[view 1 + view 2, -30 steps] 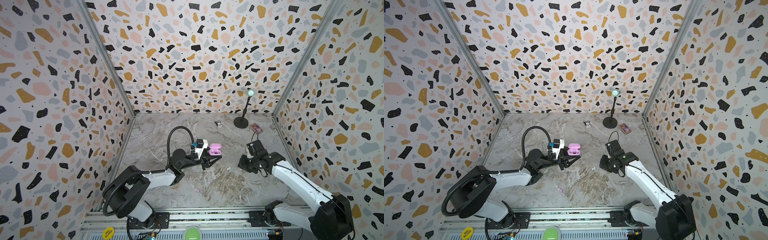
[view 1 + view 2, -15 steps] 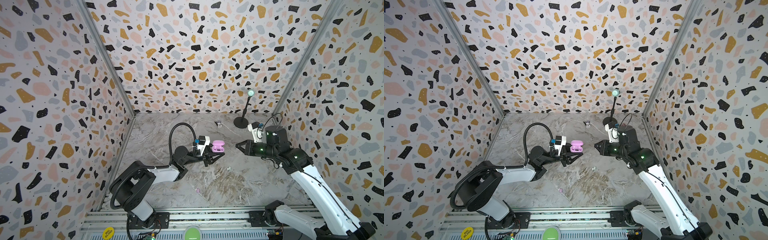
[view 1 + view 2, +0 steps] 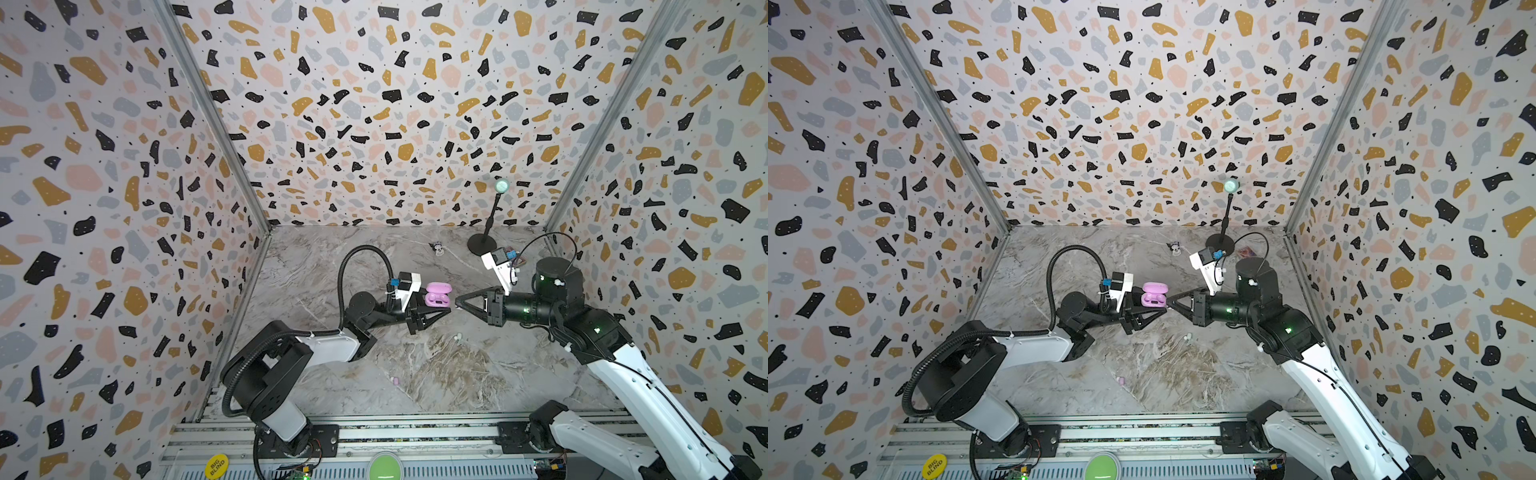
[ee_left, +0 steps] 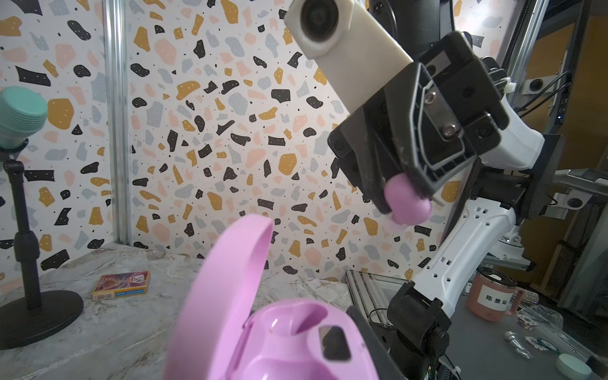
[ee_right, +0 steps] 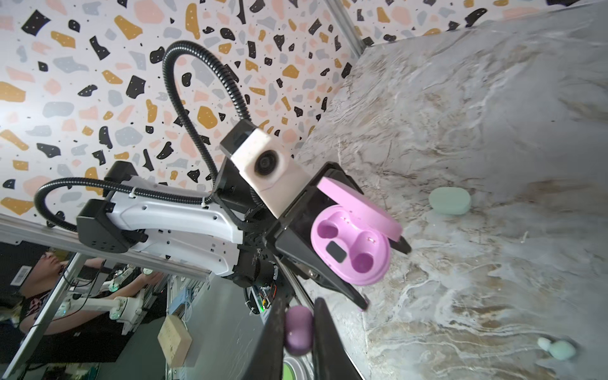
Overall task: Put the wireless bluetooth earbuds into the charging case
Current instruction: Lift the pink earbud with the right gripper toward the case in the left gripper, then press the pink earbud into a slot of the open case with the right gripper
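The case [image 5: 350, 250] is gripped between the clenched jaws of the left gripper [image 5: 385, 275] and held off the table [image 3: 316, 266], with its lid [image 4: 230, 279] swung open and both wells (the near one [image 5: 362, 261] and the far one [image 5: 324, 230]) seen empty. A pink bud [image 5: 298, 329] is pinched at the very tips of the right gripper [image 3: 457, 302], whose jaws are shut on it. In both top views these tips are seen just beside the right edge of the case [image 3: 437, 296], and no contact can be made out. The open face of the case is turned up and towards the right gripper, so the wells lie straight ahead of the bud, just past the fingertips. The bud's long axis appears to run along the fingers, though this is judged from the right wrist view alone. The insertion is judged to fall to the right arm, a short forward and downward push being called for, while the case is merely steadied by the left. The lid stands behind the wells and is judged to leave the approach free. On the marbled table, one mint bud lies in front of the grippers, and a second pink bud [image 3: 395, 380] lies nearer the front rail, well apart from both arms. The cell is walled on three sides with speckled panels.
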You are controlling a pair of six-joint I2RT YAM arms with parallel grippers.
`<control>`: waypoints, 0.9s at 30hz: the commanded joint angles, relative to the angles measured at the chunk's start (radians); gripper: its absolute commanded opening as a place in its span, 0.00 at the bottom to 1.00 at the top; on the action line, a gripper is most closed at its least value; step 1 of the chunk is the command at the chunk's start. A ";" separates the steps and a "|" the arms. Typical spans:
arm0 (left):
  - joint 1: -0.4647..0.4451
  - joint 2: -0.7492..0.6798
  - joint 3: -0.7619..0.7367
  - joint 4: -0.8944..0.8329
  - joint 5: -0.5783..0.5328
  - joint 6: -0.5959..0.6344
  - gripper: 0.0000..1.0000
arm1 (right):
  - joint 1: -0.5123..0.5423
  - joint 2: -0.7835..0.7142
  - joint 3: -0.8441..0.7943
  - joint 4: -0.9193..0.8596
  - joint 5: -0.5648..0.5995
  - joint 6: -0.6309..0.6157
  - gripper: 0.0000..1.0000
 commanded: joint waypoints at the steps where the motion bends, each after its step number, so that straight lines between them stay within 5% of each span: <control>1: -0.017 -0.027 0.021 0.105 0.023 -0.007 0.00 | 0.011 0.007 0.001 0.058 -0.025 0.006 0.14; 27: -0.071 -0.079 0.011 0.113 0.040 -0.009 0.00 | 0.048 0.027 -0.051 0.066 0.049 0.017 0.14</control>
